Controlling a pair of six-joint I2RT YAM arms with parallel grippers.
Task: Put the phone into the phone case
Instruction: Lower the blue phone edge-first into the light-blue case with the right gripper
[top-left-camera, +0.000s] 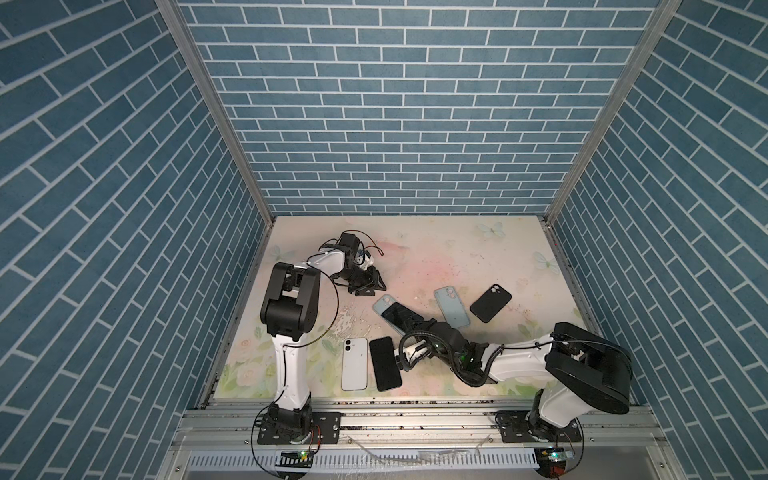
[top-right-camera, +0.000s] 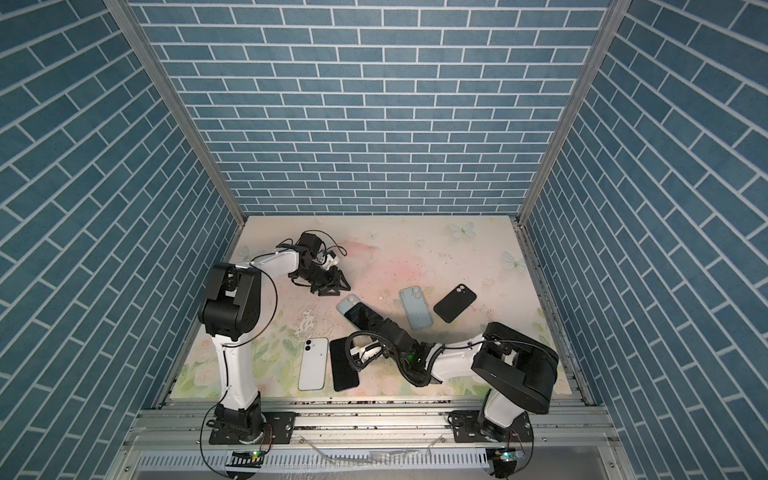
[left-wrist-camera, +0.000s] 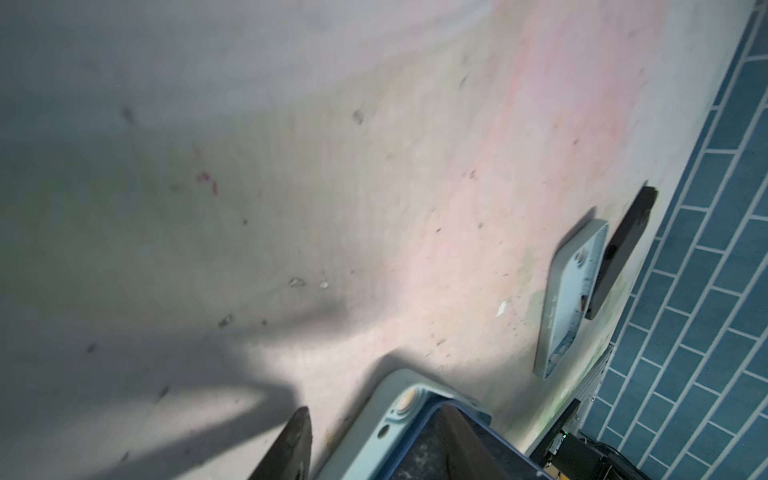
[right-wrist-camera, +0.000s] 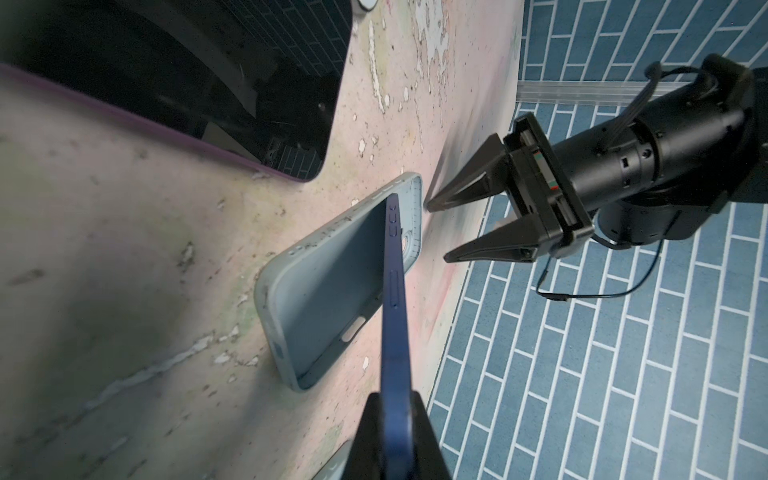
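Note:
A dark blue phone is held by one end in my right gripper, which is shut on it. The phone tilts over a light blue phone case lying open side up, its far end down inside the case by the camera cutout. In both top views the phone covers most of that case. My left gripper stands open just beyond the case's camera end, nothing between its fingers. In the left wrist view the case corner shows past those fingers.
A second light blue case and a black case lie to the right. A white phone and a black phone lie side by side near the front edge. Blue brick walls close in three sides.

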